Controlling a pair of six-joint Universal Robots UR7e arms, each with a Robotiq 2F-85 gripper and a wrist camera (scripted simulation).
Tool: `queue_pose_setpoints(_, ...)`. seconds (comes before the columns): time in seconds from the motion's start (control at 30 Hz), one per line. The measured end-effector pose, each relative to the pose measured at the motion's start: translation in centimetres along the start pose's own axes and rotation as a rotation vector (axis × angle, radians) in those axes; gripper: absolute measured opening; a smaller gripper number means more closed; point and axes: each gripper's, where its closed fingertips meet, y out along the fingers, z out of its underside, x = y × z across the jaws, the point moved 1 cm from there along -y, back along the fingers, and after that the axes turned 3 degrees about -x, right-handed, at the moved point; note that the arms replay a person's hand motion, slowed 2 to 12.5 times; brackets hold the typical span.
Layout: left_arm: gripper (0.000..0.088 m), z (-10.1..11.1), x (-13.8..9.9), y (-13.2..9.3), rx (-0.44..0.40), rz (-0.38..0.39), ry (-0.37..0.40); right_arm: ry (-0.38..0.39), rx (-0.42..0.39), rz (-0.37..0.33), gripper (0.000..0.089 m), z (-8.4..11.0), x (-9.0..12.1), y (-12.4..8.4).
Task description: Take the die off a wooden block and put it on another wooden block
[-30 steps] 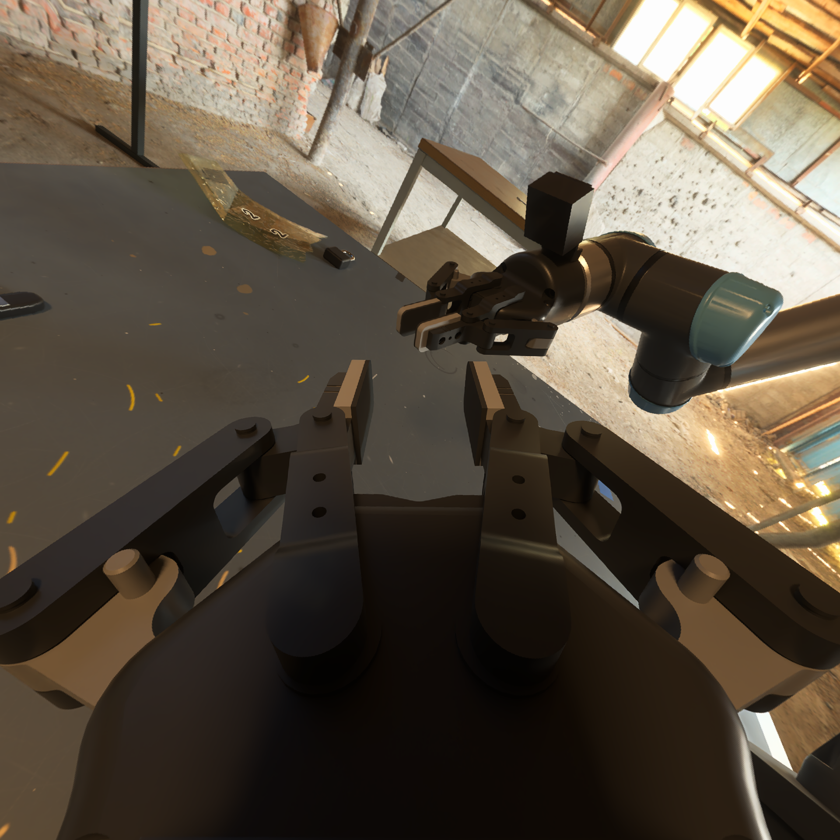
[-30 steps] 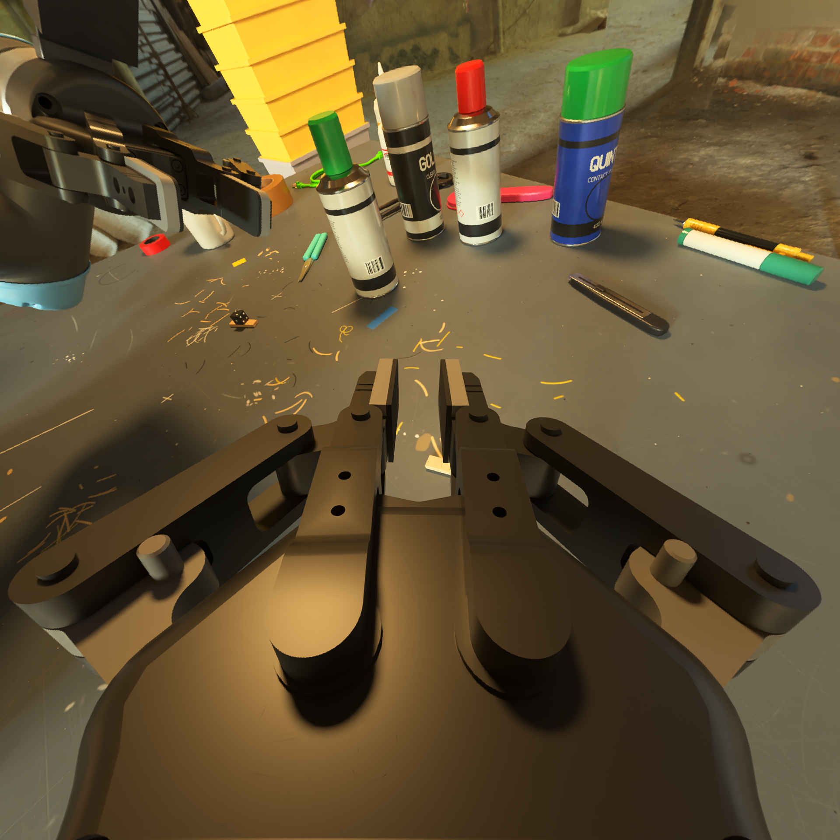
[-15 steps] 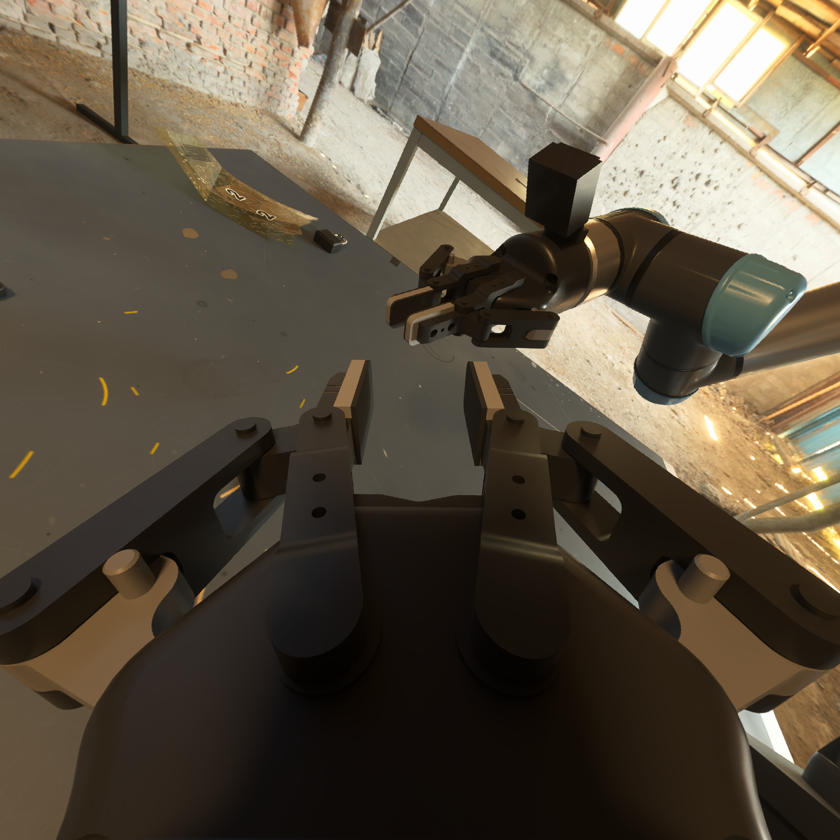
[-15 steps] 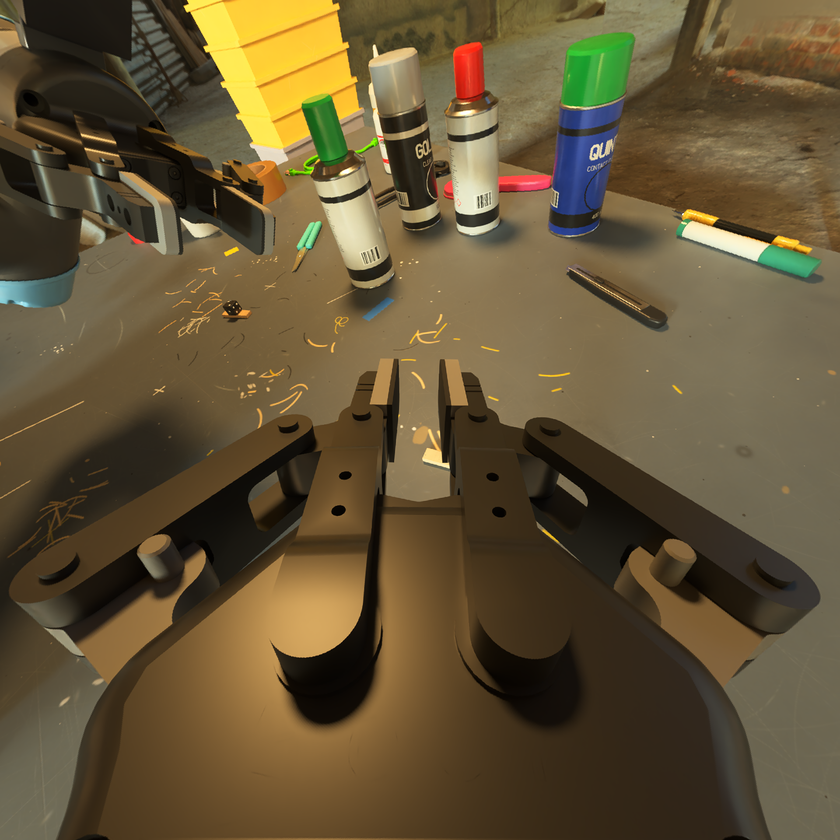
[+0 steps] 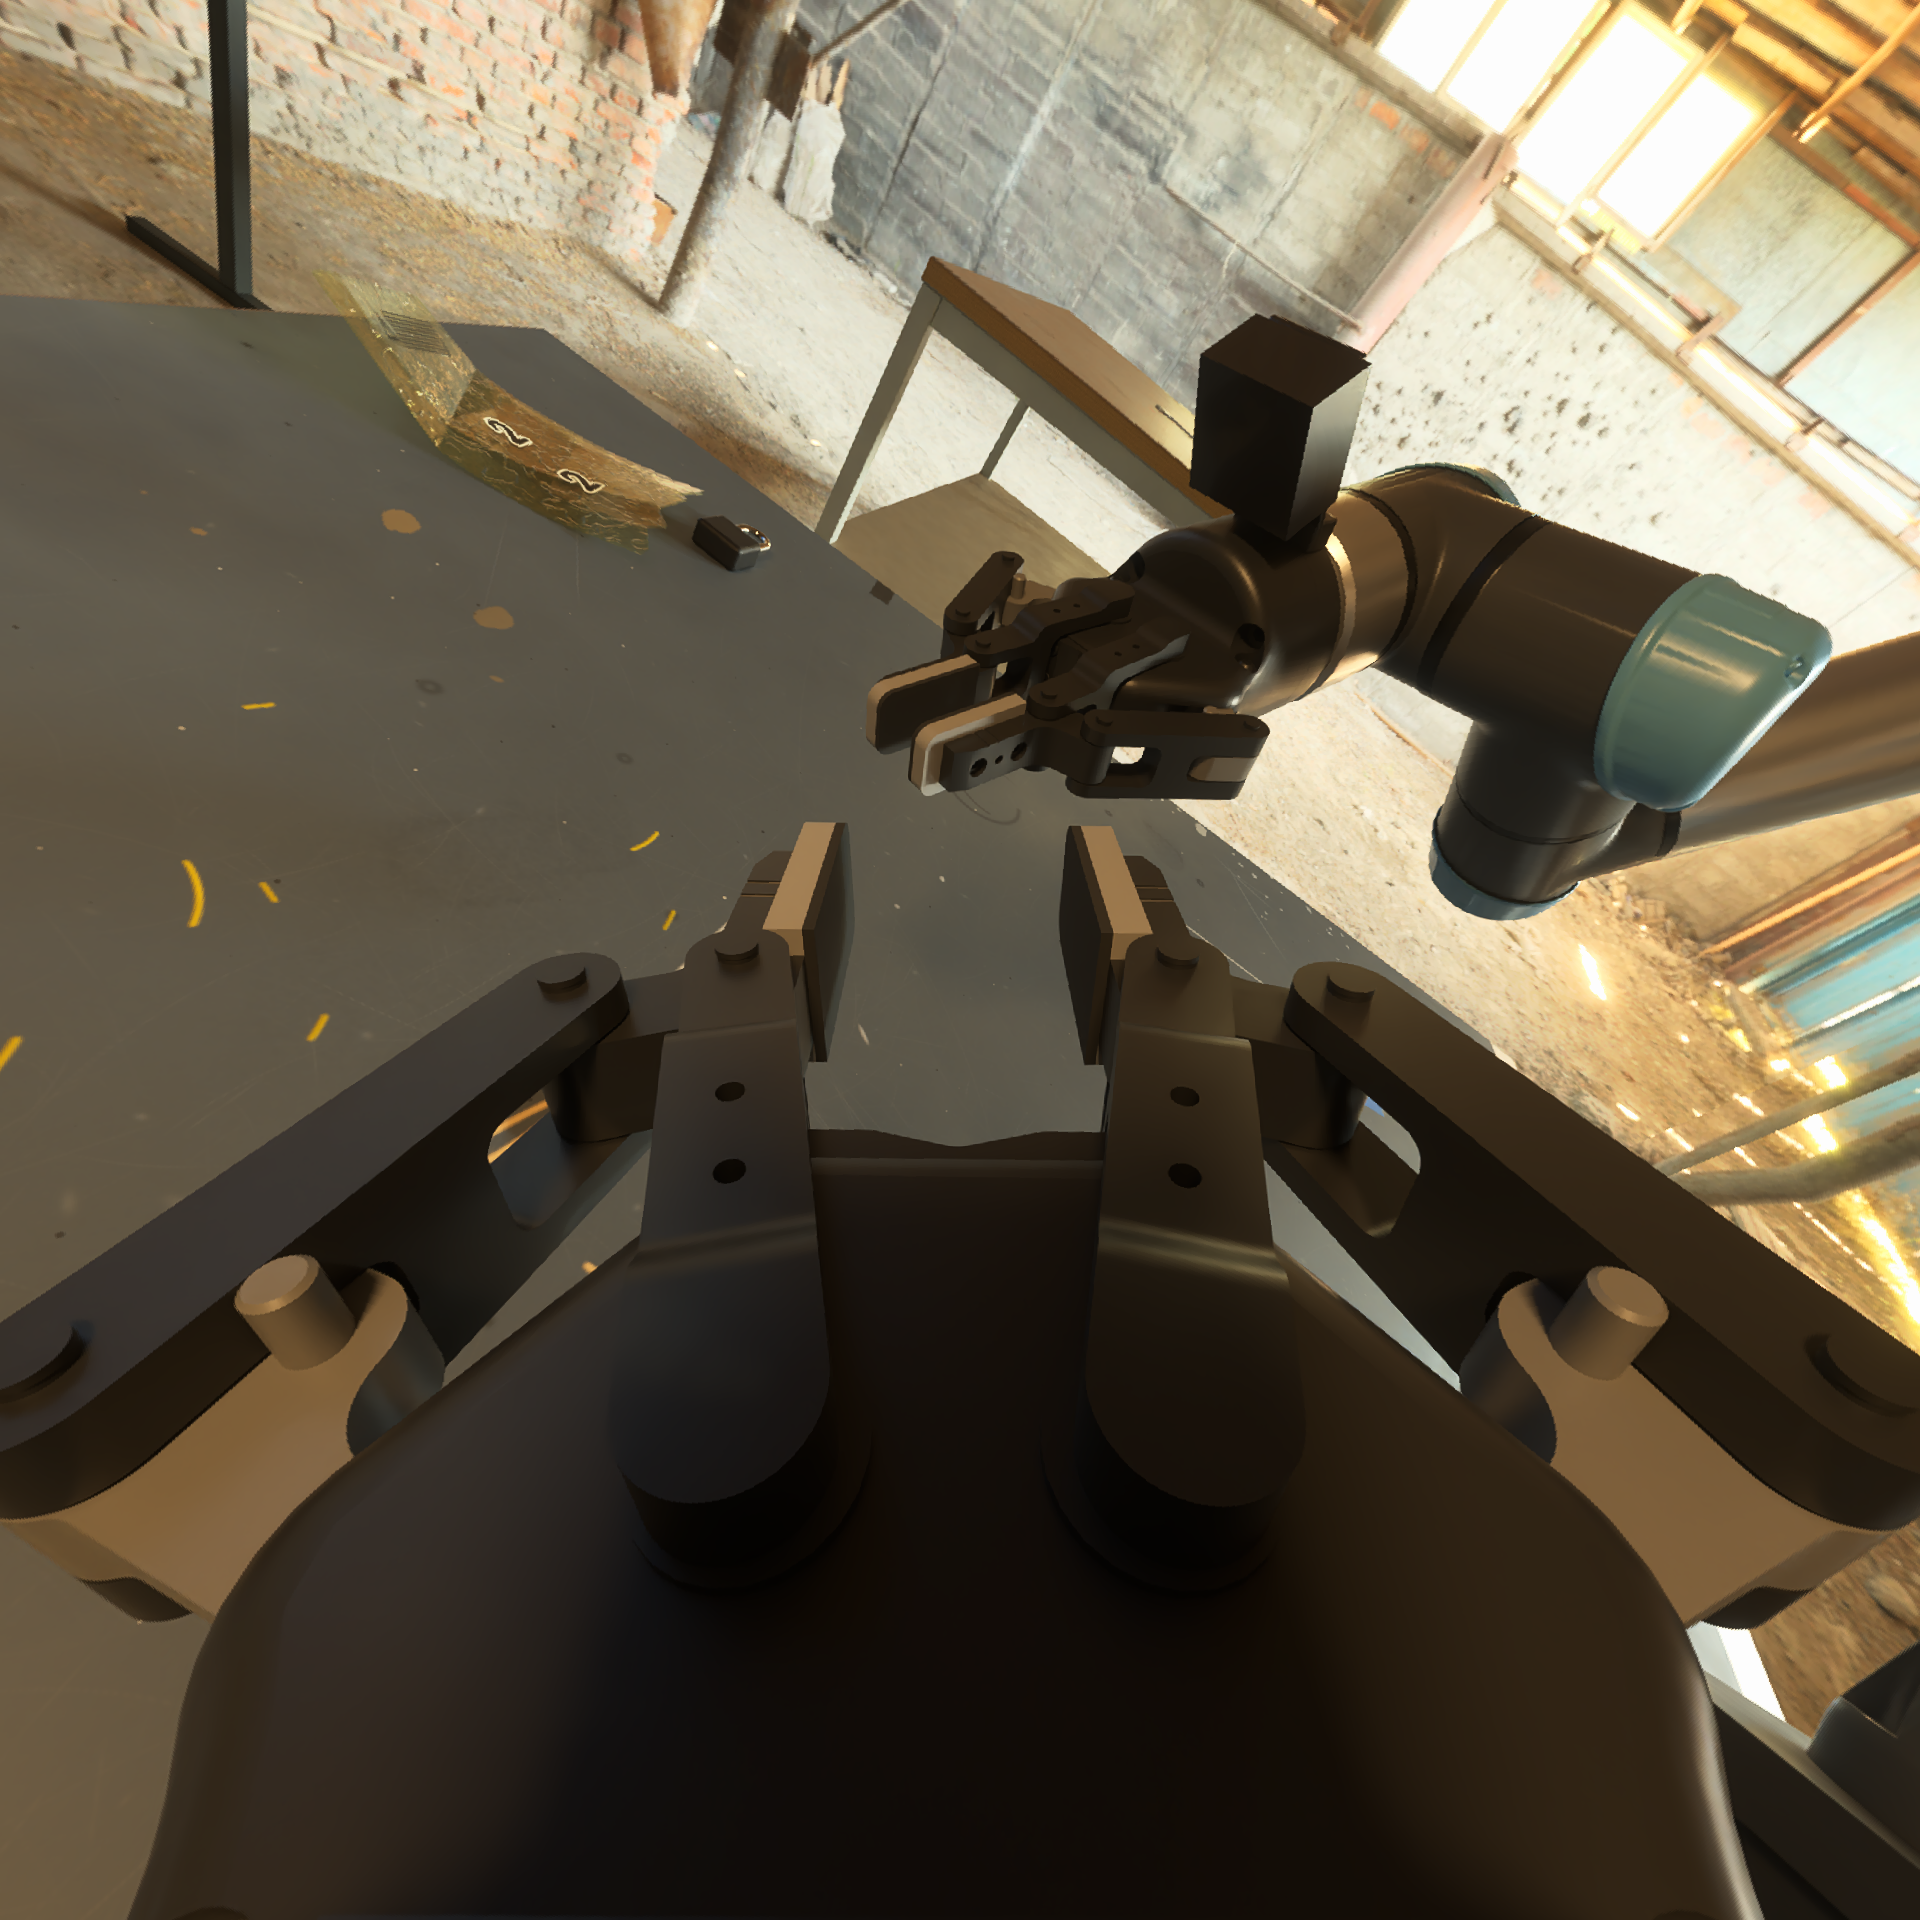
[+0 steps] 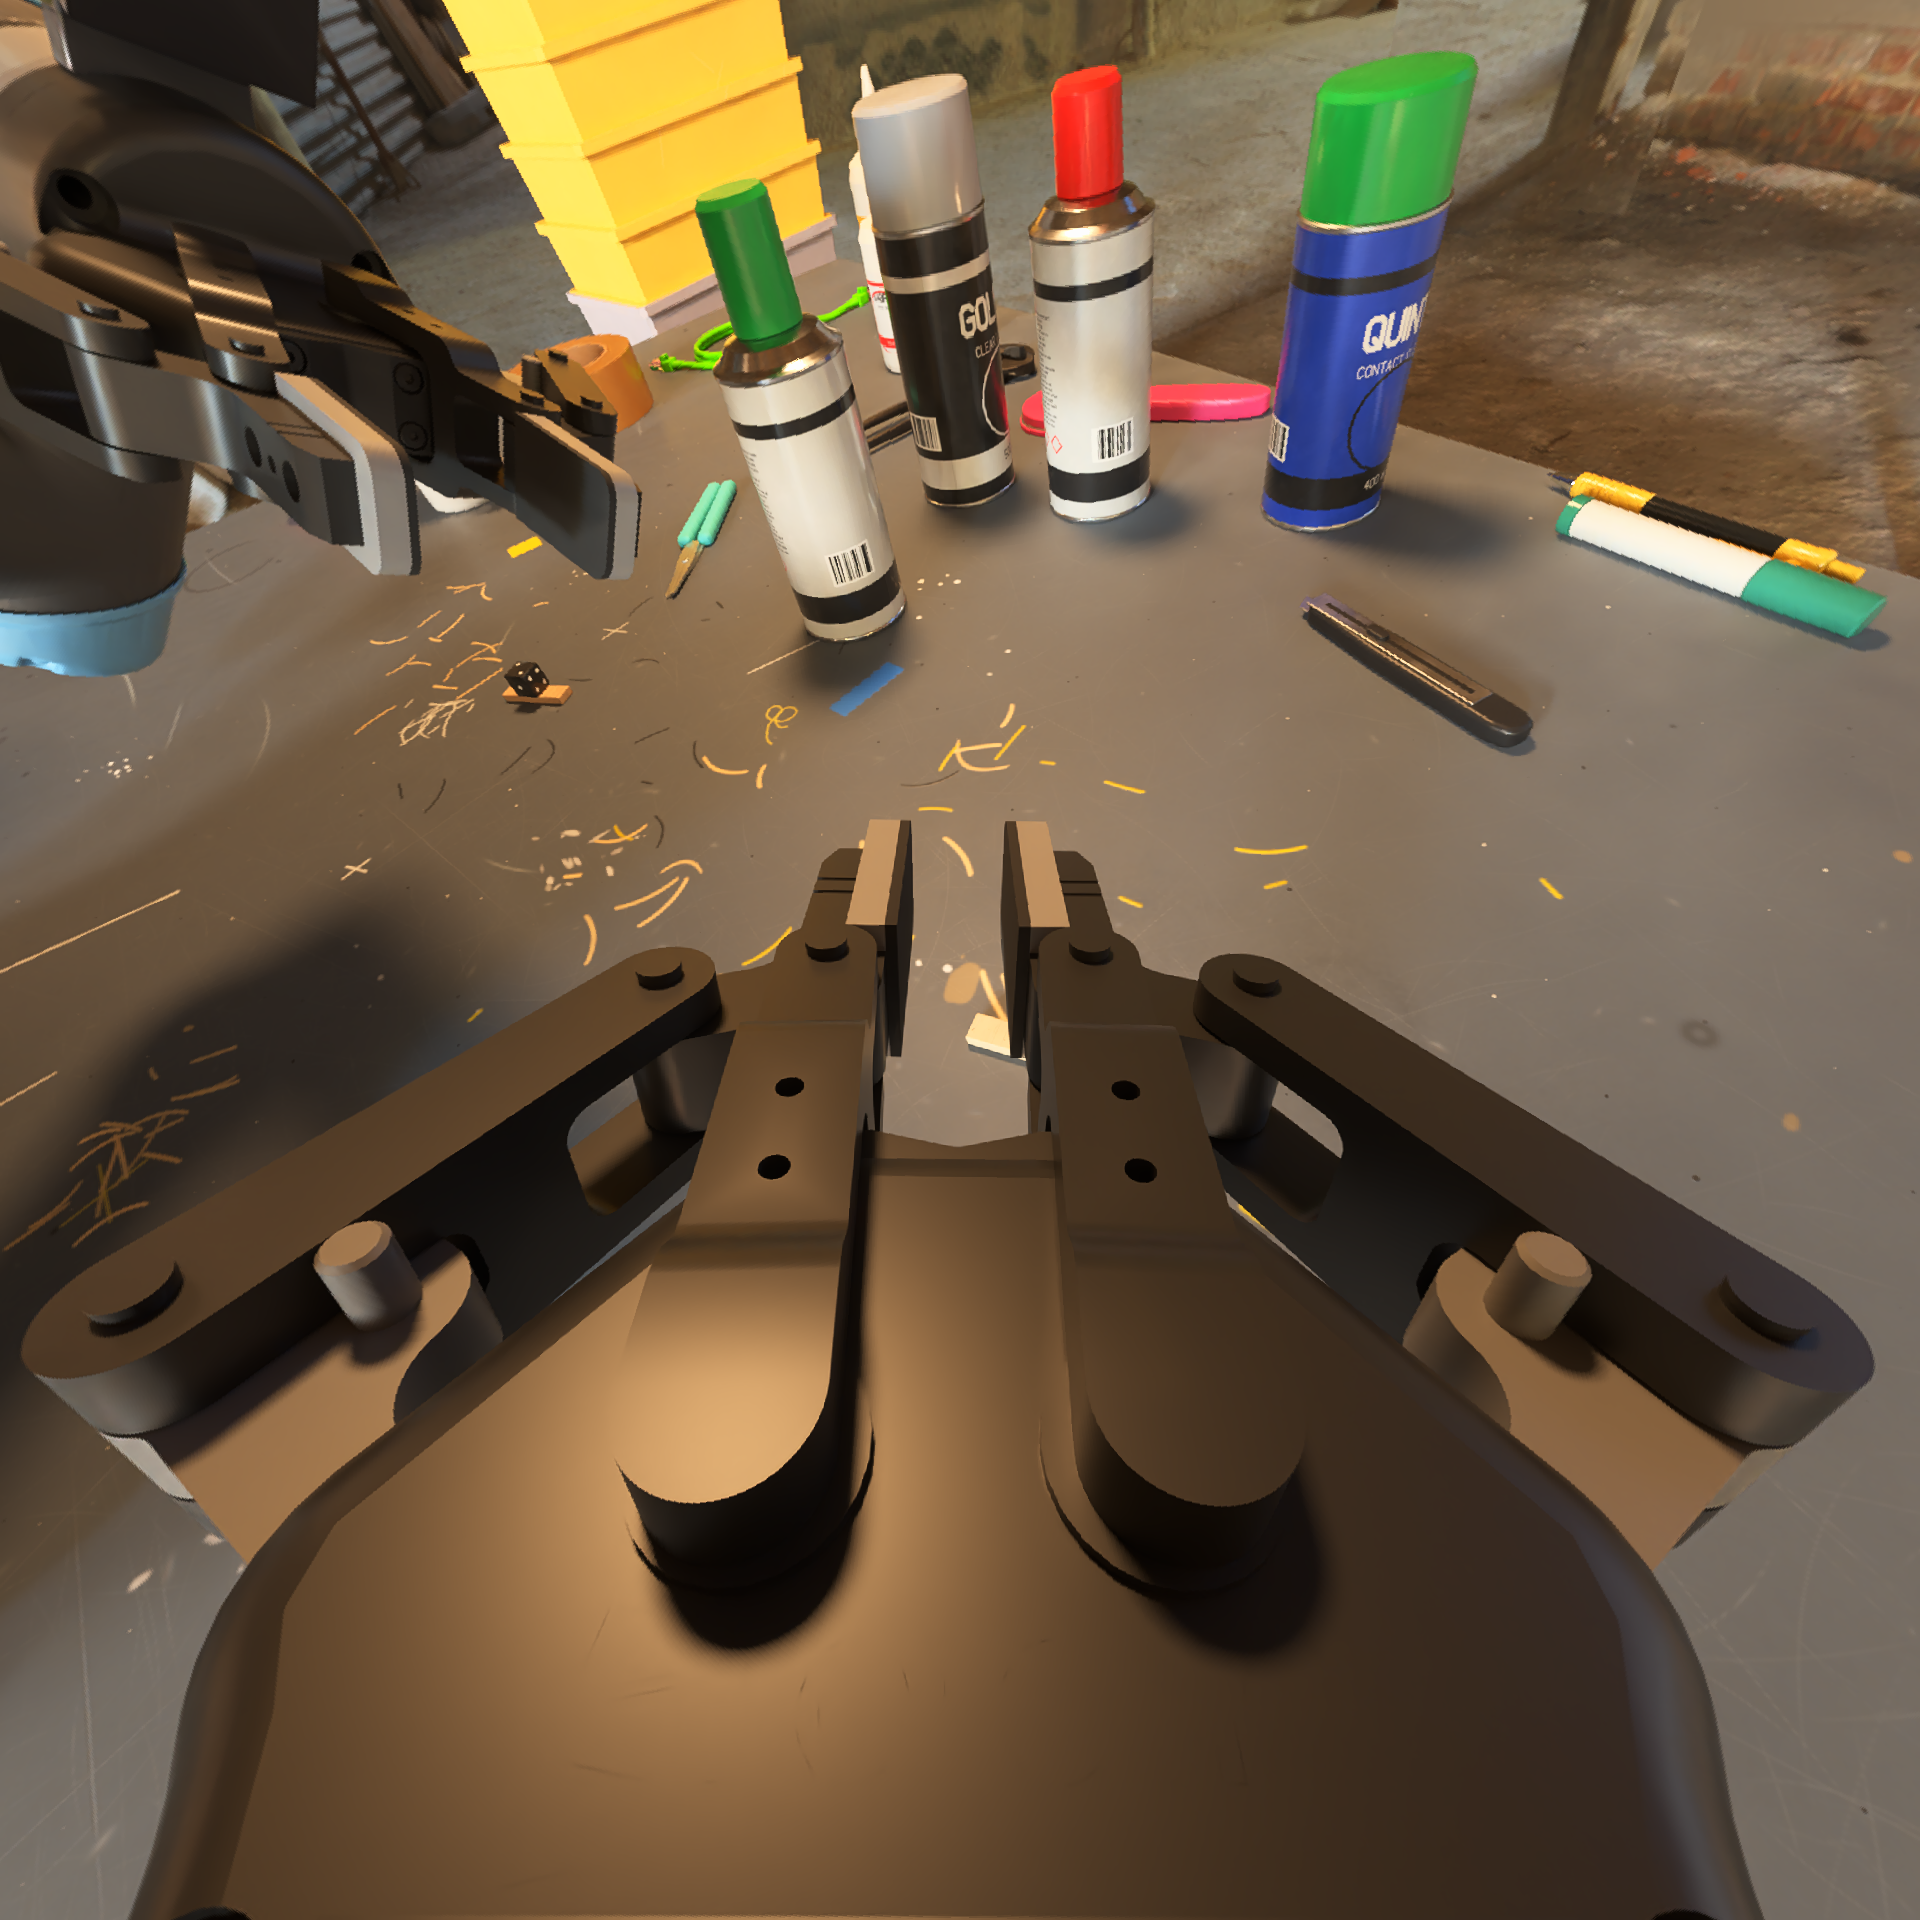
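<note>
A small black die sits on a thin wooden block at the left of the grey table in the right wrist view. A second pale block lies on the table, seen through the gap of my right gripper. That gripper is above it, its fingers a narrow gap apart and empty. It also shows in the left wrist view. My left gripper is open and empty. In the right wrist view it hovers above and left of the die. The die is hidden in the left wrist view.
Several spray cans stand behind the die, the nearest a green-capped white can and the farthest right a blue can. A utility knife and markers lie at right. A gold sheet lies near the table's far edge.
In the right wrist view, the left gripper has come lower and nearer the die. Both grippers keep the same finger gaps. The die stays on its block.
</note>
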Motion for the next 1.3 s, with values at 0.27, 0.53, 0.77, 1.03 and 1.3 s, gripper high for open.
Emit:
queue_pose_setpoints(0.27,0.0365,0.0,0.1,-0.1,0.001,0.0,0.001,-0.029,0.02,-0.003,0.0157,0.2,0.1,-0.1)
queue_pose_setpoints(0.53,0.0365,0.0,0.2,-0.3,0.006,-0.005,0.013,-0.073,0.035,0.036,0.0163,0.0,-0.6,-0.5)
queue_pose_setpoints(0.77,0.0366,0.1,0.2,-0.4,0.018,-0.018,0.022,-0.114,0.072,0.09,0.0193,-0.3,-1.7,-1.6)
queue_pose_setpoints(1.03,0.0365,0.5,0.3,-0.4,0.041,-0.033,0.033,-0.197,0.14,0.141,0.0276,-1.0,-2.8,-3.1)
queue_pose_setpoints(1.3,0.0363,0.9,0.4,-0.3,0.055,-0.051,0.044,-0.331,0.32,0.216,0.0284,-0.8,-4.8,-4.2)
